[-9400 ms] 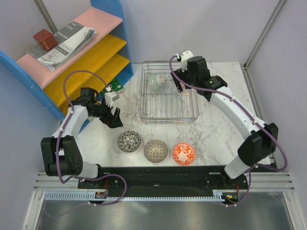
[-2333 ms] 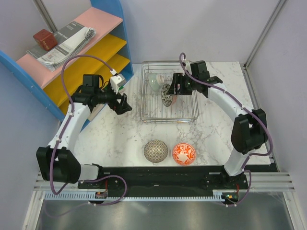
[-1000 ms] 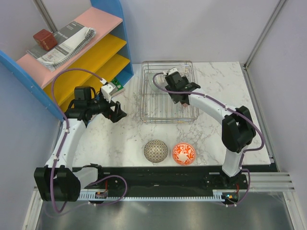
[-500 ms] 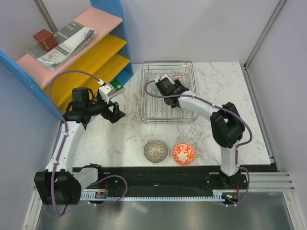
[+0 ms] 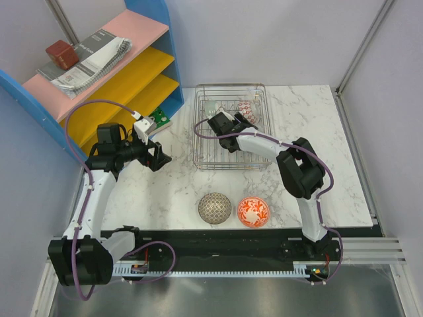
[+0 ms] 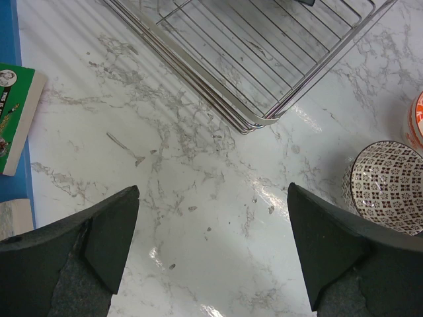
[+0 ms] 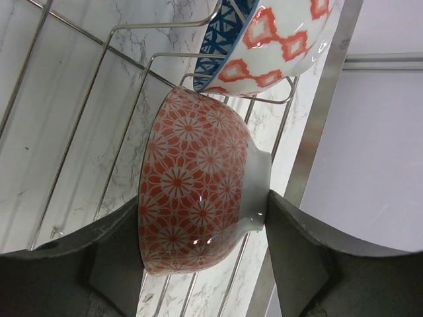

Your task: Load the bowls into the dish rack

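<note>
The right gripper (image 7: 201, 257), jaws set wide, straddles a red-orange floral bowl (image 7: 198, 198) standing on edge in the dish rack (image 5: 231, 155); whether it grips is unclear. At 12 o'clock, a blue-and-orange patterned bowl (image 7: 264, 39). The left gripper (image 6: 211, 251) hovers fully open, empty, over marble, beige-grey bowl (image 6: 386, 185) at 3 o'clock.

The right arm covers part of the silver wire dish rack (image 5: 231, 158), hiding some bowls inside. The orange bowl (image 6: 418, 119) and green book (image 6: 16, 112) are cut off by picture edges.
</note>
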### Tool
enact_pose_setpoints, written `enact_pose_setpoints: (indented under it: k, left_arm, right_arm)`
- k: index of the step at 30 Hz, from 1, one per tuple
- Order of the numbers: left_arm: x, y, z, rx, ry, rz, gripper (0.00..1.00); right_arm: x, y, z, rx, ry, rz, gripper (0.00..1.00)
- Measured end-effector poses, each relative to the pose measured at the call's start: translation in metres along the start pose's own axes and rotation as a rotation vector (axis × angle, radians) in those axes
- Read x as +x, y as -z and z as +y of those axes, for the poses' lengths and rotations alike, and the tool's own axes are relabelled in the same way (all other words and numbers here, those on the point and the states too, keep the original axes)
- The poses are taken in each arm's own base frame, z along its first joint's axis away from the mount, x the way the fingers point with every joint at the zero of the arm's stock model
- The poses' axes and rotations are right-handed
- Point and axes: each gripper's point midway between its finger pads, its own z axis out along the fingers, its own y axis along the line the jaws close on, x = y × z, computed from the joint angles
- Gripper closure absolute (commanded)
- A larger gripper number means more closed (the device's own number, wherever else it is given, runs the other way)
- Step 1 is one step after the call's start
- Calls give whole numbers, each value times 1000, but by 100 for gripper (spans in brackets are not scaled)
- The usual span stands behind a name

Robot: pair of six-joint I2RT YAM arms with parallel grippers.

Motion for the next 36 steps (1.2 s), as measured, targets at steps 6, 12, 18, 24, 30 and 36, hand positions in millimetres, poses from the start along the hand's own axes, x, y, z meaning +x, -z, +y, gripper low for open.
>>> enact_pose_setpoints:
  k: [6, 12, 18, 24, 30, 36]
  left_arm:
    - [-4, 2, 0, -1, -8, -19, 1]
    - [-1, 2, -1, 7, 1, -19, 1]
    - [-1, 2, -1, 8, 4, -19, 1]
    - [-1, 3, -1, 6, 4, -20, 1]
    - [-1, 3, 0, 4, 3, -22, 1]
    - [-1, 4, -1, 6, 4, -24, 0]
  right_arm:
    - [-1, -5, 1, 43, 41, 18, 86]
    - [-3, -6, 2, 42, 59, 26, 31]
    - [-5, -9, 10, 13, 66, 26, 6]
    - [-3, -11, 23, -27, 86, 30, 2]
    - [-5, -8, 29, -51, 101, 24, 2]
    - [-6, -6, 31, -81, 109, 25, 2]
